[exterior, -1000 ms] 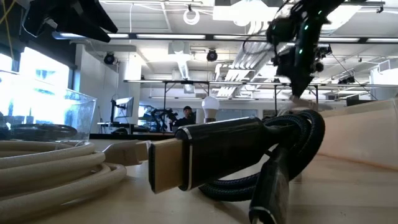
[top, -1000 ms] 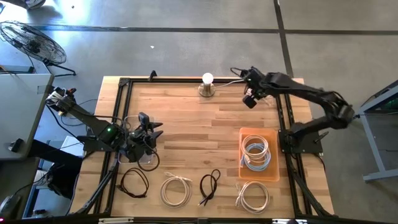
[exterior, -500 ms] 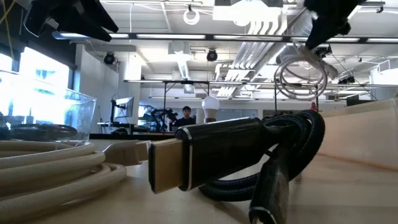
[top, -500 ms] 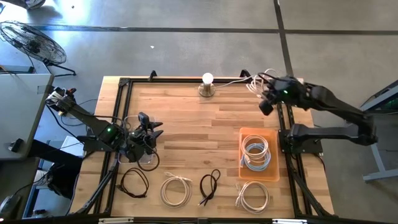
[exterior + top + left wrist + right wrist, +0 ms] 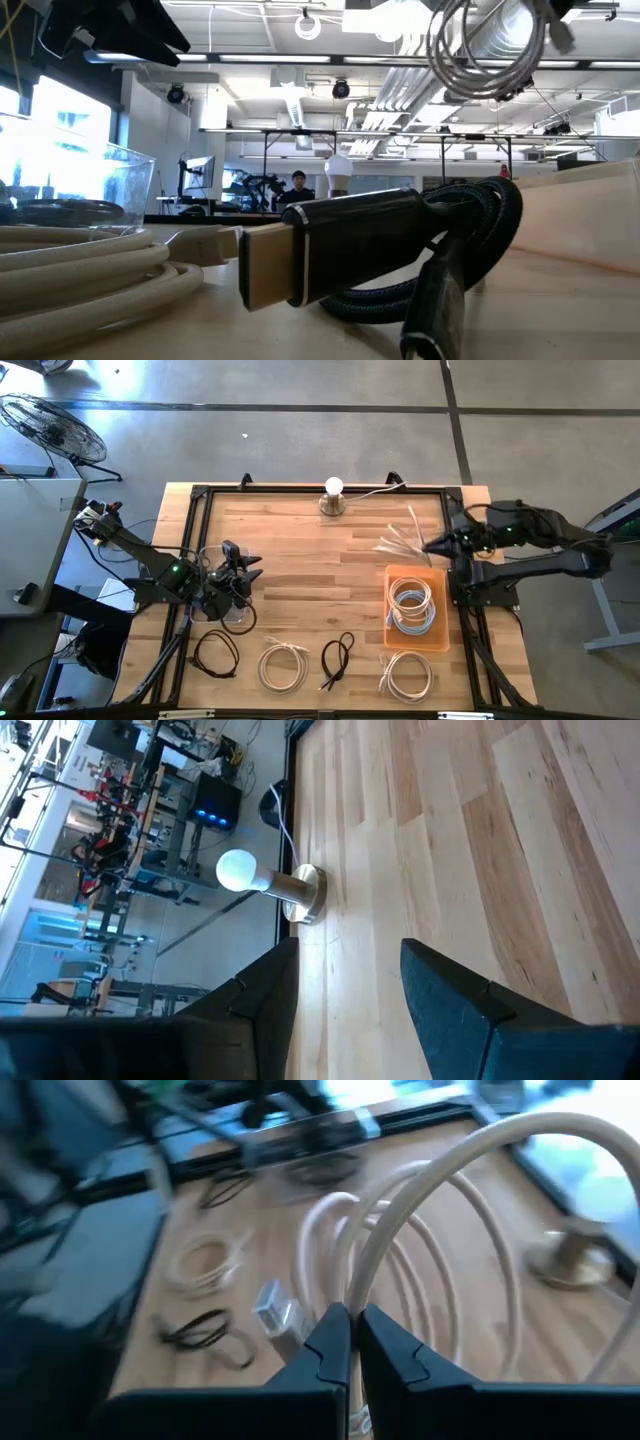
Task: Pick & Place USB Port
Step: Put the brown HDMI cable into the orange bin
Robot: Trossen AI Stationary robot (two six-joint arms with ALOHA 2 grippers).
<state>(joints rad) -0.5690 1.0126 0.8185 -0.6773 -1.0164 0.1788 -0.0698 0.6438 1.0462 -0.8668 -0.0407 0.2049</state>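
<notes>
The right gripper (image 5: 436,544) is clamped on a coiled white cable (image 5: 405,540), held in the air just above the far end of the orange tray (image 5: 440,575) at the right side of the table (image 5: 300,560). In the right wrist view the fingers (image 5: 325,1350) are pinched nearly together on one strand, and the loops fan out beyond them with a metal USB plug (image 5: 275,1312) hanging free. In the low view the same coil (image 5: 485,50) dangles well clear of the tabletop.

The tray already contains one white and one blue coiled cable (image 5: 411,606). Along the near edge lie (from left to right) a black cable (image 5: 215,653), a white coil (image 5: 283,665), a black braided cable (image 5: 338,657) and another white coil (image 5: 407,675). A lamp with a white bulb (image 5: 333,496) stands at the far edge.

The left gripper (image 5: 345,980) waits at the table's left side, fingers apart and holding nothing.
</notes>
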